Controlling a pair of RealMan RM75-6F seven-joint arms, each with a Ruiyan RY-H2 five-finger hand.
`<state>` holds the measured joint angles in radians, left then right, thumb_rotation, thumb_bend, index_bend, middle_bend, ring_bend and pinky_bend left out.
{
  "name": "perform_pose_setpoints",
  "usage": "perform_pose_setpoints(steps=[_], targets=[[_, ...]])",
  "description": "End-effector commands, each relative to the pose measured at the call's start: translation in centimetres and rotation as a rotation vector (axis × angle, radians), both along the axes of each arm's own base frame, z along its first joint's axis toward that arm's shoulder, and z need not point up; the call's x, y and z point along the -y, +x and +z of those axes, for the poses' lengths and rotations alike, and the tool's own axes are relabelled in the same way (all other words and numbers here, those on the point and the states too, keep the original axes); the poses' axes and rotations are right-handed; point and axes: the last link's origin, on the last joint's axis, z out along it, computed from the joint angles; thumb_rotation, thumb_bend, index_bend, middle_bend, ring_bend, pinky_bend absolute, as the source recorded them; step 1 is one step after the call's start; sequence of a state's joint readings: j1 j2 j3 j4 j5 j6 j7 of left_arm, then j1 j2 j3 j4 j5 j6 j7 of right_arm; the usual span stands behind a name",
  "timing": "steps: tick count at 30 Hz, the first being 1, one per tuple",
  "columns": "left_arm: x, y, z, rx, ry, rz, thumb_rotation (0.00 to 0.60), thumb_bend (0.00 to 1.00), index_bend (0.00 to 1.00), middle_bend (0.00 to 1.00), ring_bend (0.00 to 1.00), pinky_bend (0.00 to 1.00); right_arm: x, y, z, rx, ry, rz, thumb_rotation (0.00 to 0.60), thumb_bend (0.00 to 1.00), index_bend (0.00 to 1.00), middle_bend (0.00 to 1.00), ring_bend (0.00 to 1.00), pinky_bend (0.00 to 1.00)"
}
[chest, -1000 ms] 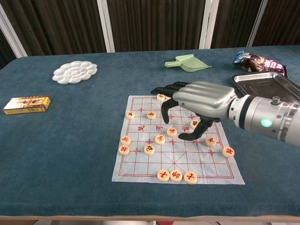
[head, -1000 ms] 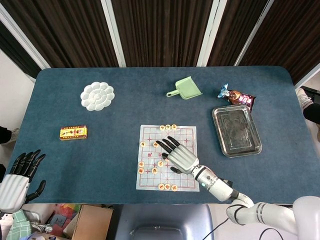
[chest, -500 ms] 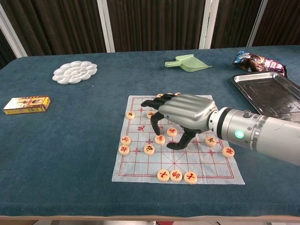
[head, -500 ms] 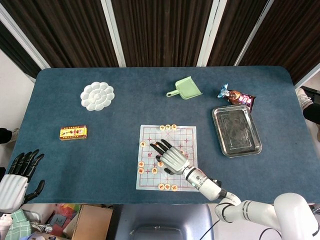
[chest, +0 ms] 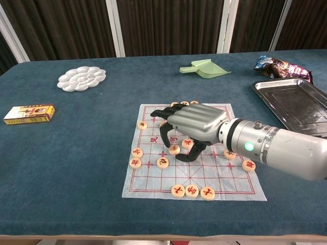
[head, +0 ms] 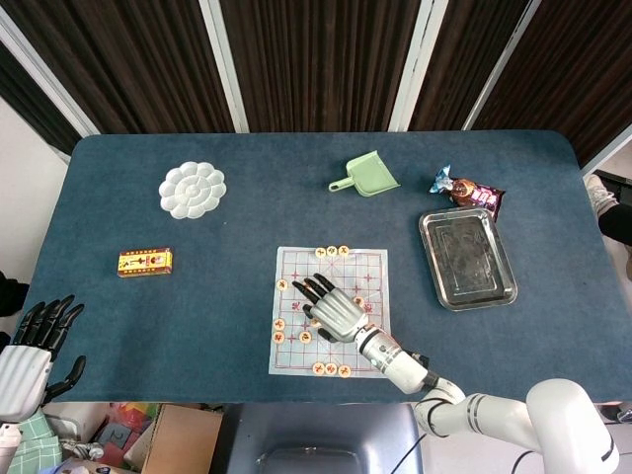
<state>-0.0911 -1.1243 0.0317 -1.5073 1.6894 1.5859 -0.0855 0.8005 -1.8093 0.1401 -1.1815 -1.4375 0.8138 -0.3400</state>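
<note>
Above the middle of the chess board, the right hand curls its fingertips around a chess piece, apparently touching it.

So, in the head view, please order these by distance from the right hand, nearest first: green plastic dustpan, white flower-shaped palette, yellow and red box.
From the right hand over the chessboard sheet:
1. Green plastic dustpan, behind it, slightly right.
2. Yellow and red box, far left.
3. White flower-shaped palette, far back left; it is close to the box's distance.
</note>
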Motion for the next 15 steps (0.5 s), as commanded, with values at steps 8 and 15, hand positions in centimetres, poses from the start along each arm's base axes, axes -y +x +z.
perform_pose_setpoints(steps=[8,15], targets=[[0.03,-0.04,0.1,0.003,0.001,0.0,0.6,0.42,0.0,0.0,0.0,0.02,-0.12,0.03,0.15,0.006,-0.007,0.005,0.6,0.46,0.57,0.04,0.0,0.0],[0.06,-0.07,0.15,0.001,0.004,0.002,0.6,0.42,0.0,0.0,0.0,0.02,0.22,-0.02,-0.12,-0.014,-0.018,-0.005,0.6,0.46,0.56,0.04,0.0,0.0]])
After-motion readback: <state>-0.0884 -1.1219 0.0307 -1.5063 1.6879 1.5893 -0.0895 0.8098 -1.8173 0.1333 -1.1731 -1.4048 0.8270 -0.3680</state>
